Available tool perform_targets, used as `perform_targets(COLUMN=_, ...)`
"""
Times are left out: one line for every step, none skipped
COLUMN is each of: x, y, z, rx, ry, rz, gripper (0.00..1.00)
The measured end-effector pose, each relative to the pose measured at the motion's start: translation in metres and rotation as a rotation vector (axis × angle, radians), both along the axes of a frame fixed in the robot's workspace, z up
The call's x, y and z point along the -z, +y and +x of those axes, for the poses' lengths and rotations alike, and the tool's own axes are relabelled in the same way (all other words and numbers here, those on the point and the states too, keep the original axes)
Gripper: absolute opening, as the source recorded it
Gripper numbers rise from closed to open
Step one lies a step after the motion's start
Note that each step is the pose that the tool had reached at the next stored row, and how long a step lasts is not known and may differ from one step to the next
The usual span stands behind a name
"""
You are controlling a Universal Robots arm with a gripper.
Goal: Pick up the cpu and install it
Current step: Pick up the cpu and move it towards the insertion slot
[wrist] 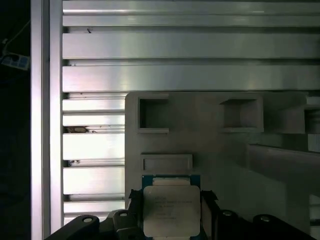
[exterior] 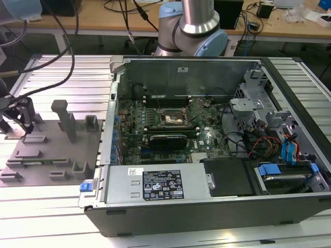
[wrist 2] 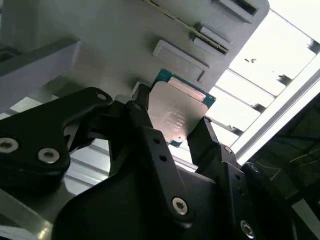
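the tool (wrist 2: 171,120) is clamped on the cpu (wrist: 170,210), fingers on two opposite edges, over the grey fixture tray (exterior: 51,150) on the ribbed aluminium counter (exterior: 51,217). an open computer case (exterior: 207,206) sits beside the tray, with a cable-strewn wooden desk (exterior: 103,15) behind.

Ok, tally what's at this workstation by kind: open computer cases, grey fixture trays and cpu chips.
open computer case: 1
grey fixture tray: 1
cpu: 1, clamped between the fingers of the gripper
Total: 3
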State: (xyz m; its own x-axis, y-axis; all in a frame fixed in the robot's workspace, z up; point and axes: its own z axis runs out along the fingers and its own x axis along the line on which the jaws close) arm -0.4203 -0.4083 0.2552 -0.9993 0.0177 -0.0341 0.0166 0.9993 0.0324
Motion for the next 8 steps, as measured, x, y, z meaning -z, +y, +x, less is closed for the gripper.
perform_targets(x=-0.0039, y=0.0, z=0.0, rx=0.0, ry=0.0, rz=0.0, gripper=0.55)
perform_targets(x=-0.0055, y=0.0, z=0.0, rx=0.0, ry=0.0, rz=0.0, gripper=0.55)
perform_targets(x=-0.0075, y=0.0, z=0.0, rx=0.0, ry=0.0001, rz=0.0, gripper=0.55)
perform_targets(x=-0.011, y=0.0, z=0.0, rx=0.0, ry=0.0001, rz=0.0, gripper=0.55)
perform_targets(x=-0.0129, y=0.0, z=0.0, rx=0.0, ry=0.0001, rz=-0.0001, gripper=0.55)
perform_targets(x=-0.0152, y=0.0, z=0.0, rx=0.0, ry=0.0001, rz=0.0, gripper=0.55)
perform_targets(x=-0.0183, y=0.0001, z=0.0, rx=0.0, ry=0.0, rz=-0.0001, gripper=0.55)
perform_targets(x=-0.0209, y=0.0001, z=0.0, rx=0.0, ry=0.0001, rz=-0.0001, gripper=0.55)
